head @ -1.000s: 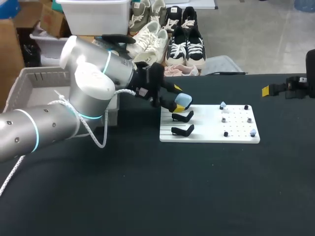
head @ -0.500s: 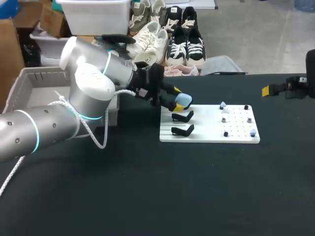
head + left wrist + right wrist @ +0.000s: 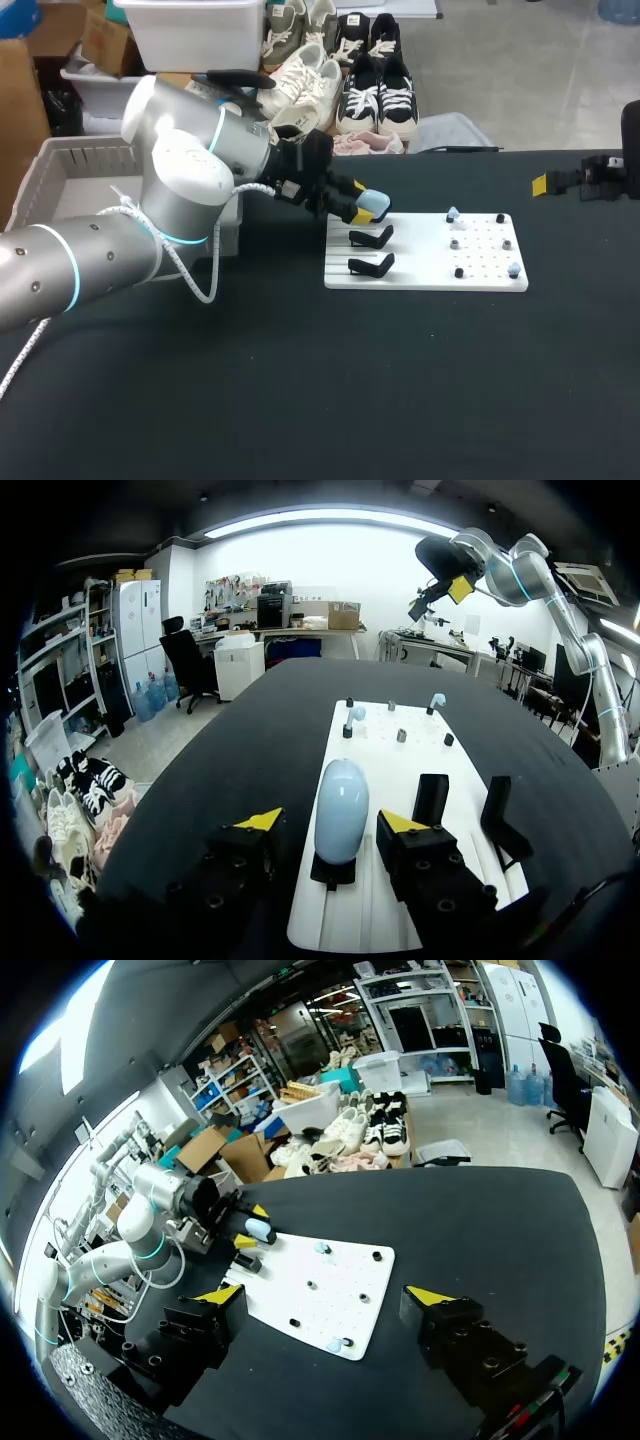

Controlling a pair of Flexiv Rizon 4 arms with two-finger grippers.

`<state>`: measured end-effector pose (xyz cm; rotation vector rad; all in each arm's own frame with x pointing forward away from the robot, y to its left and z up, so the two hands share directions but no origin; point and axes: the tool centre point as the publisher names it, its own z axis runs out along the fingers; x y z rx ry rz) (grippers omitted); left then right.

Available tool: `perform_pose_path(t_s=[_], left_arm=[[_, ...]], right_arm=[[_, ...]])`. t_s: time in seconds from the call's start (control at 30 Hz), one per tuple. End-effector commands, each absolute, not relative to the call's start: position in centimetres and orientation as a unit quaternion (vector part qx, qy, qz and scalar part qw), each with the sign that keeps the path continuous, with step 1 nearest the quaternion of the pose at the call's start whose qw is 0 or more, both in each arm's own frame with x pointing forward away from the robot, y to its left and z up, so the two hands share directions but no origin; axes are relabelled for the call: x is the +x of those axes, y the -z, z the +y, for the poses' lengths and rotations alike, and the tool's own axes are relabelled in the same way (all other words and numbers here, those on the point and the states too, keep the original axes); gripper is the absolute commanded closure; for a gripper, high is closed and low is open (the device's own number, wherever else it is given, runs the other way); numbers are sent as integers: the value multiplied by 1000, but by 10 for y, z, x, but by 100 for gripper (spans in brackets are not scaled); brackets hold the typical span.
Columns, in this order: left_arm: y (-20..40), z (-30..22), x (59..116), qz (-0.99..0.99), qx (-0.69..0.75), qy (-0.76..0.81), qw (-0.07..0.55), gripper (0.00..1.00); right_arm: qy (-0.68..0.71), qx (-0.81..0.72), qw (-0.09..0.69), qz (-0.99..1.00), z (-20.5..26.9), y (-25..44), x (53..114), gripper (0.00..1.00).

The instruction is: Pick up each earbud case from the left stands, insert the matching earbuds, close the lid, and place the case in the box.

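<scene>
The left gripper (image 3: 331, 821) is seen spread apart. Its yellow-tipped fingers (image 3: 262, 820) straddle the pale blue earbud case (image 3: 341, 805), and a sliver of white shows on either side, so nothing is judged to be clamped yet. In the head view the case stands upright on its black stand (image 3: 335, 872) at the ten o'clock corner of the white board (image 3: 430, 262). Two empty stands (image 3: 372, 237) sit just at the case's six o'clock. For a sound grasp, the fingers should be centred so that both pads meet the rounded flanks together. They should then be closed gently and the case drawn straight off the stand rather than levered, since a smooth curved shell is likely to slip or tip. Earbuds (image 3: 453, 213) are carried on pegs toward the board's three o'clock end, and the grey box (image 3: 85, 146) lies at its nine o'clock. The right gripper (image 3: 330, 1298) hangs spread wide, with nothing held.
</scene>
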<state>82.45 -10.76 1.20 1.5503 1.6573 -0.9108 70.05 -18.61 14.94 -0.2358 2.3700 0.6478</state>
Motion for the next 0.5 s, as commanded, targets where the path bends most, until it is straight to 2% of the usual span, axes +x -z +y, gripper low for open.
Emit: perform_pose_path(t_s=[0.03, 0.5], left_arm=[[-10, -108, 828, 637, 596, 352, 339, 44], [-10, -111, 827, 636, 599, 351, 337, 53]], right_arm=[[-248, -91, 330, 906, -186, -149, 701, 0], [-248, -91, 330, 906, -186, -149, 701, 0]])
